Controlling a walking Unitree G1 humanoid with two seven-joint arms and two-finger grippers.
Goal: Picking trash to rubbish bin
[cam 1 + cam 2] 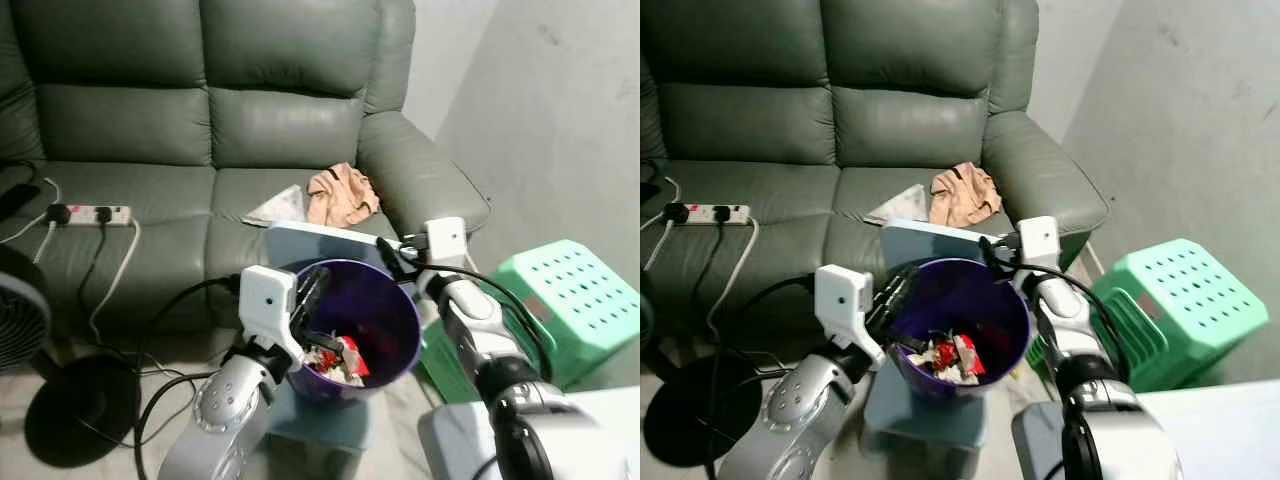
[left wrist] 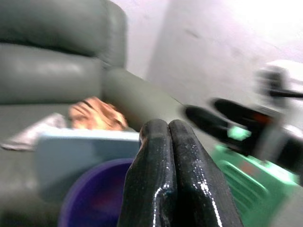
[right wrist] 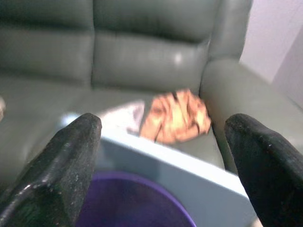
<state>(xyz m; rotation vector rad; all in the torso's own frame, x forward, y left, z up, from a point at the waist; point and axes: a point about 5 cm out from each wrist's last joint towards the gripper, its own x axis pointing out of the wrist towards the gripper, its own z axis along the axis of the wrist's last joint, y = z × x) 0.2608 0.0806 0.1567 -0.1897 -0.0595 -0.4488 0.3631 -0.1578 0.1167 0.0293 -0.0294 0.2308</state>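
2 pieces of trash lie on the sofa (image 1: 150,190) seat cushion, close to its right armrest: a crumpled peach-coloured wrapper (image 1: 343,195) and, touching it on its left, a flat whitish scrap (image 1: 279,207). In front of them, between the robot's arms, stands the purple rubbish bin (image 1: 398,345) on a pale blue stool (image 1: 300,240); red and white wrappers already sit at its bottom.

The left gripper (image 1: 308,298) hangs over the bin's near-left rim with its 2 fingers pressed together and nothing between them. The right gripper (image 3: 163,142) sits at the bin's far-right rim, its fingers spread wide and empty, pointing toward the peach wrapper.

The wrapper looks light, soft and springy, so it should crush easily; pinching a raised fold near its middle seems safer than an edge, which may slip free. The flat scrap looks thin and hugs the cushion, so a finger would probably have to press into the soft leather to catch its edge. A green plastic stool (image 1: 560,300) stands to the right, a power strip (image 1: 95,213) on the left cushion.
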